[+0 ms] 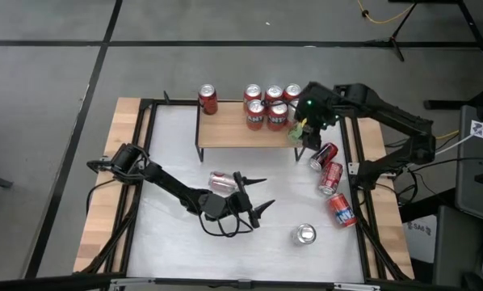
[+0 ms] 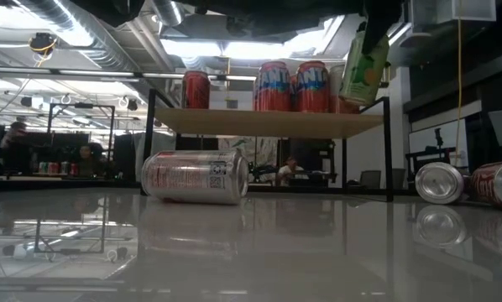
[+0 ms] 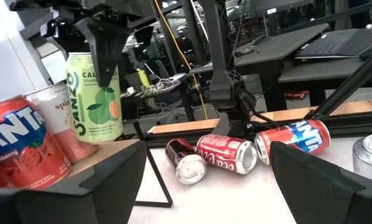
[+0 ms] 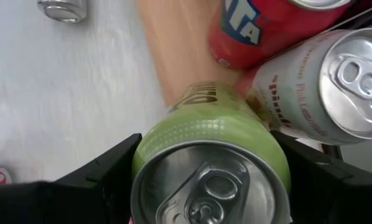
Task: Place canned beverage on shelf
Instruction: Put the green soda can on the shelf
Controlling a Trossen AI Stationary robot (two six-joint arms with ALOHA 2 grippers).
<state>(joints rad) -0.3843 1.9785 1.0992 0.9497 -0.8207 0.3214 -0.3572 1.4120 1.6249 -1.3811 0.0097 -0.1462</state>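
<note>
The shelf [image 1: 233, 133] stands at the table's far side and carries several red cans [image 1: 266, 105]. My right gripper [image 1: 302, 129] is shut on a green can [image 2: 364, 71] at the shelf's right end, beside a pale can [image 4: 335, 87] and a red can [image 4: 260, 25]. The green can also shows in the left wrist view [image 3: 96, 99]. My left gripper [image 1: 262, 196] is open and empty high over the table's middle, next to a silver-red can [image 2: 196, 176] lying on its side. My right gripper pinches the green can's upper wall just below the rim [image 4: 173, 134] between its two fingers [image 4: 105, 168], one on each side. The fingers come from above, pointing down. The can hangs slightly tilted at the shelf's top; whether its base touches the plank, I cannot tell.
Three red cans lie on the table's right side [image 1: 324, 155], [image 1: 331, 178], [image 1: 342, 208]. One can stands upright near the front [image 1: 305, 234]. A single red can [image 1: 207, 99] stands on the shelf's left end, with bare plank between it and the others.
</note>
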